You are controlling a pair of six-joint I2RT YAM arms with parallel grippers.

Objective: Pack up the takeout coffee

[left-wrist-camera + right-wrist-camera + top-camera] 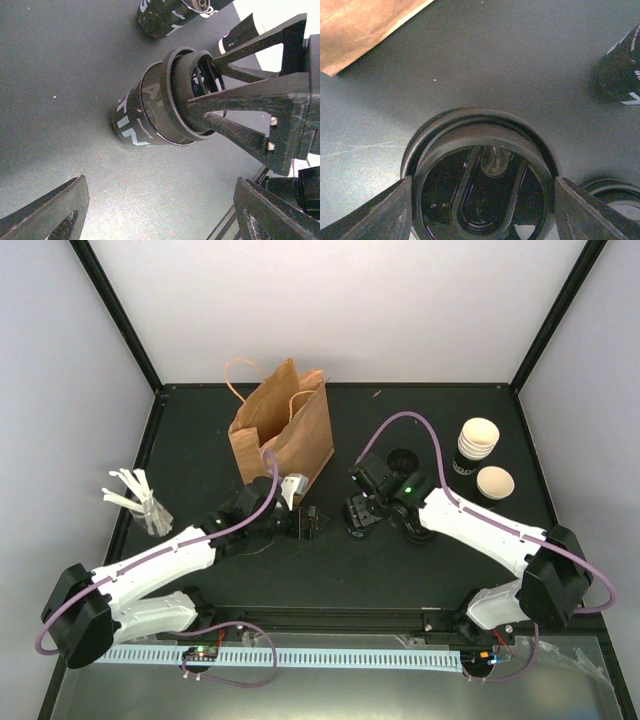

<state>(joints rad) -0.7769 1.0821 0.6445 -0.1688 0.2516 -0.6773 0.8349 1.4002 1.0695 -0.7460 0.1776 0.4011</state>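
Observation:
The takeout coffee cup (495, 483), black with a cream-white inside, stands alone at the right, apart from both grippers. My right gripper (358, 512) points down at mid-table. In the right wrist view the right gripper (480, 186) has its fingers pressed on both sides of a round black lid (480, 120). In the left wrist view that lid sits on a black cup with white print (142, 117), which stands upright on the table. My left gripper (310, 523) is just left of that cup. Its jaws are wide apart and empty in its own view (160, 215).
A brown paper bag (285, 430) stands open at the back left, its edge in the right wrist view (360, 30). A nested stack of cups (478, 443) is at the back right. A black ring-shaped thing (402, 458) lies behind the right gripper. White stirrers (140, 498) stand at the left.

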